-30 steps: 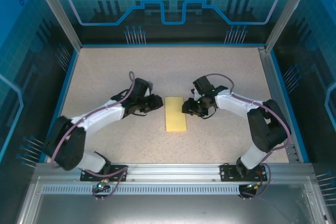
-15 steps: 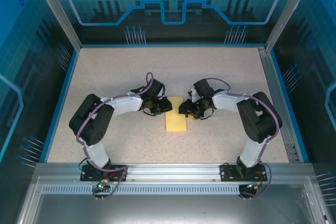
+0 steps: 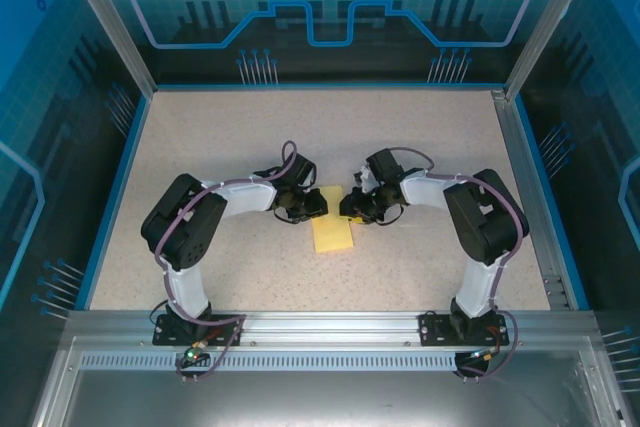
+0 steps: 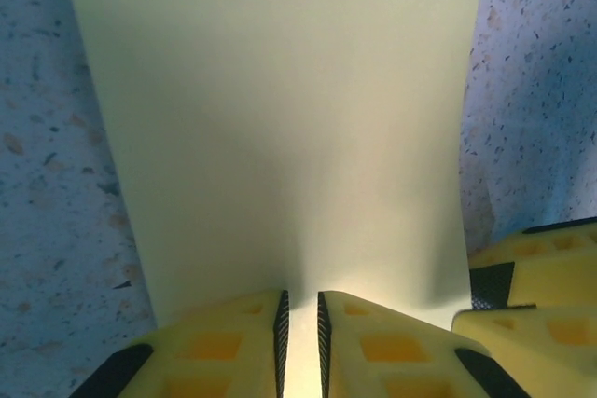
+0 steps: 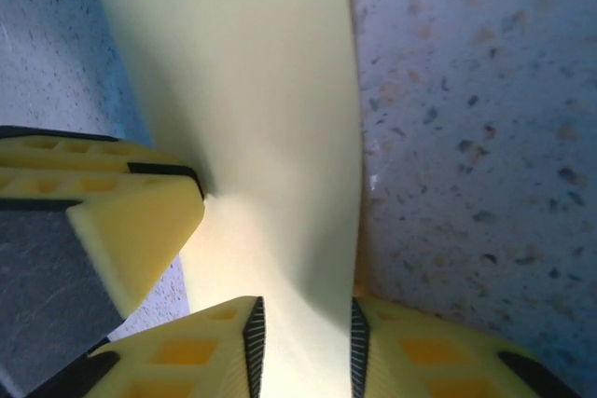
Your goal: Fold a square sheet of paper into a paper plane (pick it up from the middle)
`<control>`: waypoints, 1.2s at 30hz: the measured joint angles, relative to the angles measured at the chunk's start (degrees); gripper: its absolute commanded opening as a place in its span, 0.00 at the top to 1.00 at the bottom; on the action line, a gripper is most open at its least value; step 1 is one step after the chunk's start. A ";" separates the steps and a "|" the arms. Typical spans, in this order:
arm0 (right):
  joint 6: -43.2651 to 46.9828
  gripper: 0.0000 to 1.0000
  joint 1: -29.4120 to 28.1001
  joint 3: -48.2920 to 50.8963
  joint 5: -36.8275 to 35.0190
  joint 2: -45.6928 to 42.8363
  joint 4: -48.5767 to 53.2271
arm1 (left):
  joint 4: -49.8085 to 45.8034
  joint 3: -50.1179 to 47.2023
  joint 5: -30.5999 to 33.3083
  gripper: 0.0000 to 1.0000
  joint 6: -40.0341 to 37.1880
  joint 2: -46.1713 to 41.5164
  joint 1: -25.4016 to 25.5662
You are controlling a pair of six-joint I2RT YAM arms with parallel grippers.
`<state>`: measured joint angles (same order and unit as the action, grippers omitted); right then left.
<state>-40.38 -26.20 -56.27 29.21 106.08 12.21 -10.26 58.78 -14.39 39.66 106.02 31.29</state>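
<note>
Desk (image 3: 200, 147), speckled beige, carries the square sheet of paper (image 3: 334, 235) near its middle. The sheet is folded into a narrow pale yellow strip that runs away from the arm bases. Both arms bend inward and meet over the strip's far half: the left end effector (image 3: 316, 205) at its left edge, the right end effector (image 3: 347, 209) at its right edge, the two close together.

In the left wrist view, the left end effector (image 4: 300, 319) has its jaws drawn to a thin slit, and the paper (image 4: 280, 118) lies beneath that slit, not pinched. Yellow fingers (image 4: 536, 272) of the other arm sit at the paper's right edge, over the desk (image 4: 56, 184).

In the right wrist view, the right end effector (image 5: 306, 342) has its jaws at a moderate gap. The paper (image 5: 242, 72) bows up between them and meets both pads, but I cannot tell whether it is actually clamped. A left finger (image 5: 140, 221) touches the sheet's opposite edge.
</note>
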 measured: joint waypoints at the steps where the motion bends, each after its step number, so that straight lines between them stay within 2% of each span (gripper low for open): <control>1: -0.07 0.75 0.13 0.00 0.00 0.09 -0.09 | 0.02 -0.07 0.00 0.72 -0.39 -0.31 0.00; 4: -0.20 0.79 0.37 0.00 0.07 0.11 -0.70 | 0.07 -1.09 0.04 0.62 -1.68 -3.08 0.00; 8: -1.07 0.82 0.37 0.07 0.55 0.11 -1.77 | -0.09 -2.84 0.87 0.54 -4.76 -9.57 0.83; 12: -2.21 0.87 0.37 0.31 1.33 0.11 -2.95 | -1.60 -3.67 3.98 0.49 -9.14 -15.04 5.05; 16: -3.34 0.88 0.37 0.98 1.62 -0.11 -3.89 | -3.82 -5.05 7.80 0.47 -13.70 -17.53 11.08; 22: -4.00 0.88 0.37 1.44 2.19 -0.48 -4.37 | -9.05 -4.68 16.98 0.41 -22.18 -16.96 20.87; 28: -4.59 0.88 0.37 1.44 2.71 -0.50 -4.44 | -13.27 -0.26 26.97 0.36 -28.33 -9.53 29.24; 31: -4.66 0.88 0.37 1.44 2.80 -0.52 -4.59 | -14.29 0.85 31.10 0.34 -29.35 -6.75 31.19; 36: -4.66 0.87 0.37 1.44 2.82 -0.52 -4.61 | -14.97 0.98 37.18 0.32 -29.29 -5.27 31.41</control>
<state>-45.04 -25.82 -54.83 32.03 105.56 7.60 -25.23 59.77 22.79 10.37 100.75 62.70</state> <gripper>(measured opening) 0.124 0.671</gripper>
